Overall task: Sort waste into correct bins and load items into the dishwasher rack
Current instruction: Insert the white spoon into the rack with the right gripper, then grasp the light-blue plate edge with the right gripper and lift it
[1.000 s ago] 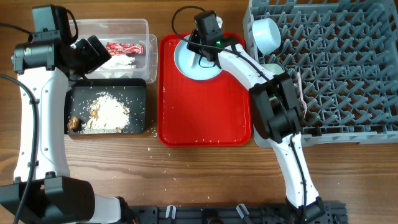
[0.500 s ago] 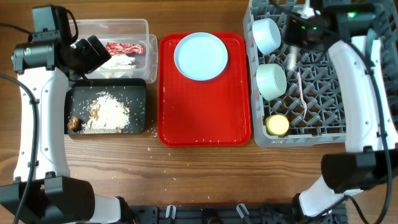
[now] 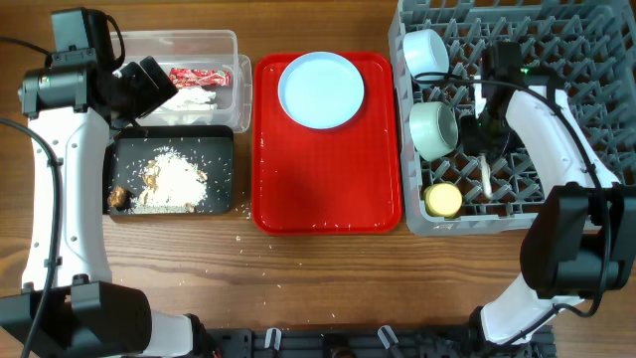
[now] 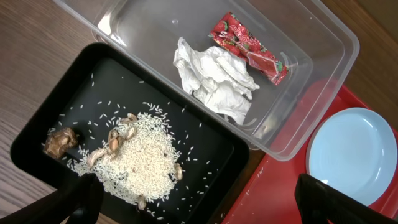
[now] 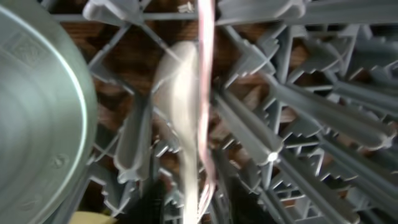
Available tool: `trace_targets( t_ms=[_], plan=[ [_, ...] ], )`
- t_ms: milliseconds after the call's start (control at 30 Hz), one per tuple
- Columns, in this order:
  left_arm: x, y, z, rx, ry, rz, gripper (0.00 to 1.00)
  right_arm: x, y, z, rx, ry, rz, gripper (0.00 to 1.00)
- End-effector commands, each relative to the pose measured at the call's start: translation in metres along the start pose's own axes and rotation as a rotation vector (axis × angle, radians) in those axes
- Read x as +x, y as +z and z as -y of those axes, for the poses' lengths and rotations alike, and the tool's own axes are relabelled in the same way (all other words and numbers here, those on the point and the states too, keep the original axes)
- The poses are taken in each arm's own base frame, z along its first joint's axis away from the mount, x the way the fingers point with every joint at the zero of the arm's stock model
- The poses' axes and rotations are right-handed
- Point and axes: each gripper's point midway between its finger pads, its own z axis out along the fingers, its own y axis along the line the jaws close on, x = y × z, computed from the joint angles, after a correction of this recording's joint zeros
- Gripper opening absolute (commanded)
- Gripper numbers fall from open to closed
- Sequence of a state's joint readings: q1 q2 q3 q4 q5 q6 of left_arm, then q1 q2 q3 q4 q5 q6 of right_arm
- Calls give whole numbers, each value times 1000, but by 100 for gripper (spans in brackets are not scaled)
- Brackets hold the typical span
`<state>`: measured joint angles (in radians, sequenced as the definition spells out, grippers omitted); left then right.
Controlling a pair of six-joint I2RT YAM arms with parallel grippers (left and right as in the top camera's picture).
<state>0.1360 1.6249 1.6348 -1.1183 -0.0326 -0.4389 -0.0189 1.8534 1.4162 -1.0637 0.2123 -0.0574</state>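
Resting in rack [image 3: 596, 60]: two bowls [image 3: 434, 129], one cup [image 3: 443, 200]; left hand [image 4: 196, 190] gapes, right hand [image 3: 487, 124]: cannot tell.

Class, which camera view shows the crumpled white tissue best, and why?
The left wrist view: the crumpled white tissue lies close and whole in the clear plastic tub, beside the red shiny wrapper. Overhead it is small and partly hidden by the left arm. The right wrist view misses it.

The right arm [image 3: 545, 111] has swung from the plate [image 3: 321, 89] to the rack [image 3: 596, 60], low over the spoon [image 5: 175, 87].
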Motion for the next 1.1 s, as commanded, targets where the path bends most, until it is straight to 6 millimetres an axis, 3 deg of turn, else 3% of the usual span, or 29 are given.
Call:
trace_targets(
  t_ms=[0, 33, 133, 200, 233, 267, 300, 333, 400, 500, 567, 600, 633, 700, 867, 1067],
  plan=[
    [-4, -3, 0, 0, 10, 15, 100, -8, -7, 21, 111, 50, 18, 50],
    [-4, -3, 0, 0, 10, 15, 100, -11, -13, 23, 113, 52, 29, 51],
    [-4, -3, 0, 0, 10, 15, 100, -36, -57, 27, 76, 76, 124, 52],
    [-4, -3, 0, 0, 10, 15, 100, -55, -93, 11, -64, 84, 227, 52],
    [-4, -3, 0, 0, 10, 15, 100, -68, -115, -7, -194, 85, 296, 52],
    [-4, -3, 0, 0, 10, 15, 100, -85, -148, -38, -429, 132, 384, 52],
    [-4, -3, 0, 0, 10, 15, 100, -95, -183, -75, -713, 134, 434, 35],
    [-4, -3, 0, 0, 10, 15, 100, -97, -193, -85, -793, 138, 441, 23],
    [-4, -3, 0, 0, 10, 15, 100, -108, -201, -111, -880, 191, 441, 24],
    [-4, -3, 0, 0, 10, 15, 100, -115, -172, -164, -627, 282, 440, 43],
    [-4, -3, 0, 0, 10, 15, 100, -110, -161, -192, -526, 254, 449, 51],
    [-4, -3, 0, 0, 10, 15, 100, -108, -154, -213, -484, 228, 456, 60],
    [-4, -3, 0, 0, 10, 15, 100, -108, -144, -236, -462, 218, 458, 60],
    [-4, -3, 0, 0, 10, 15, 100, -107, -111, -257, -428, 281, 396, 60],
    [-4, -3, 0, 0, 10, 15, 100, -90, -24, -271, -356, 419, 174, 60],
    [-4, -3, 0, 0, 10, 15, 100, -83, 27, -277, -298, 455, 95, 55]
  ],
)
